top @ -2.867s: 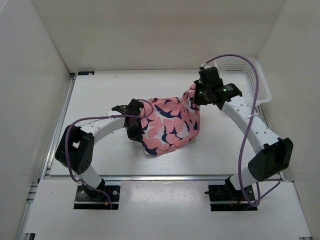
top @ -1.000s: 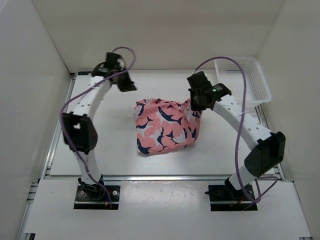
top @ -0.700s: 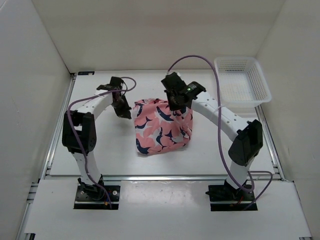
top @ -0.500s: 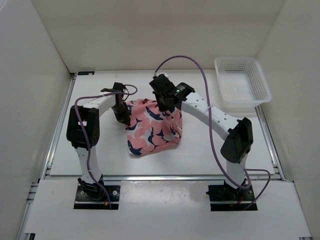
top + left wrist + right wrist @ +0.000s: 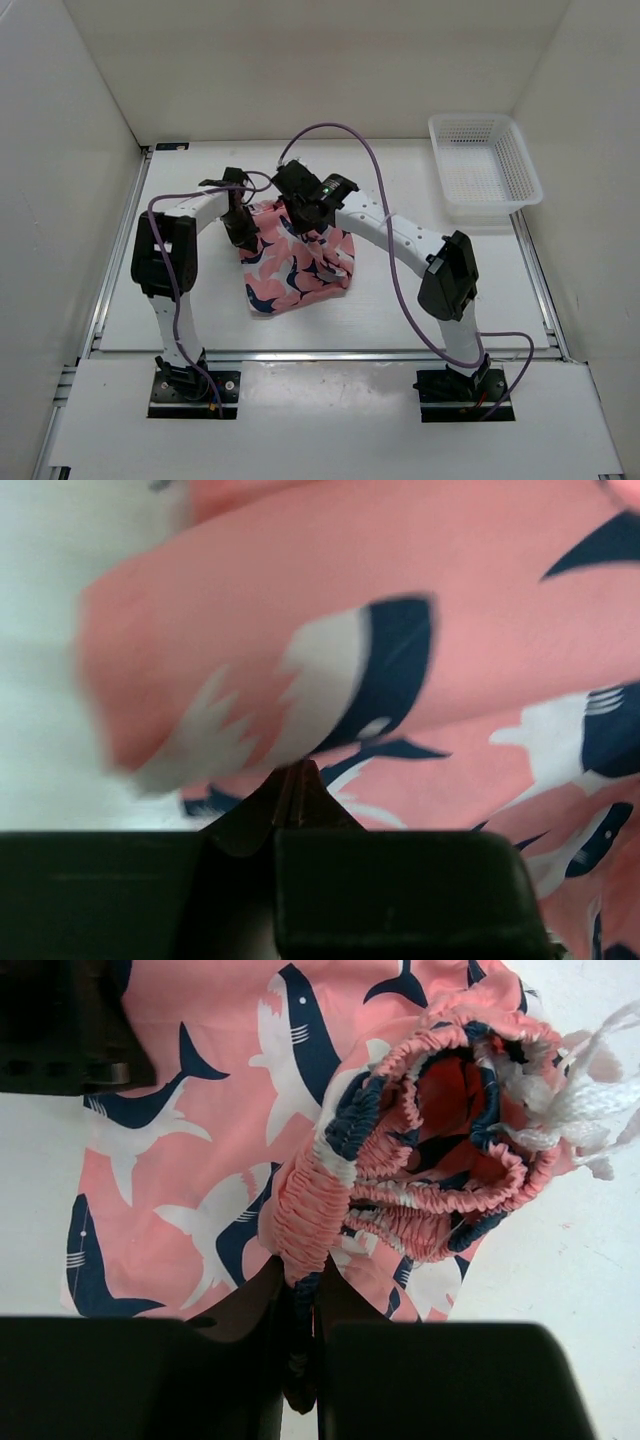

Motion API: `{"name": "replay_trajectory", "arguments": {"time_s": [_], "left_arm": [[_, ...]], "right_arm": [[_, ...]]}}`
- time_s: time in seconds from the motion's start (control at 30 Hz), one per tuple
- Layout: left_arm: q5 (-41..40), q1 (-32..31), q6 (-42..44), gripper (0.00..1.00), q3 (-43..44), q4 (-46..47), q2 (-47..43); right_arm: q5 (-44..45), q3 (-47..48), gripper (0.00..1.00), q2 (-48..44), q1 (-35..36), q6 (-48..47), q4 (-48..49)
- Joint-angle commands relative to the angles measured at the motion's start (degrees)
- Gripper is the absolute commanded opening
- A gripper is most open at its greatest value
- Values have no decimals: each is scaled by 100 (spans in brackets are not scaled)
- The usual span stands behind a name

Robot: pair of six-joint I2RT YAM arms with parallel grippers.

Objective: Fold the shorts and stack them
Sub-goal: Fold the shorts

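The shorts (image 5: pixel 297 262), salmon-pink with navy-and-white sharks, lie in a folded bundle on the table, left of centre. My right gripper (image 5: pixel 306 214) is at their far edge, shut on the gathered waistband (image 5: pixel 305 1210), with fabric pinched between its fingers (image 5: pixel 298 1282). The white drawstring (image 5: pixel 590 1100) hangs loose at the right. My left gripper (image 5: pixel 240 226) is at the shorts' left edge. In the left wrist view its jaws (image 5: pixel 292 776) are closed tip to tip with the fabric (image 5: pixel 480 660) just beyond them; I see no cloth between them.
A white mesh basket (image 5: pixel 533 175) stands at the back right corner of the table. White walls close in the table at the back and both sides. The right arm's purple cable (image 5: pixel 340 130) arches over the back of the table.
My right gripper has dragged the shorts leftward across the table by the waistband. My left arm has swung down from the back left to the shorts' left edge.
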Motion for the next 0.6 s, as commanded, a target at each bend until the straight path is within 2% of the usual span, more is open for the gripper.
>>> {"name": "replay_trajectory", "arguments": {"time_s": [0.0,0.1,0.23,0.57], "left_arm": [[-242,324,244,10,-248,57,-912],[-190,737,402,10,-600,57,-1248],[-190,931,403,10,-908,180,-1249],[232,931,333,10,-917,488,-511]], "right_arm": [[-79,-462,0,-440,-233,135,231],[-18,-1078,0,-837,-365,188,416],[132,-1546,0,-1119,-472,249,548],[123,-1364,0,-1181,-533,189,548]]}}
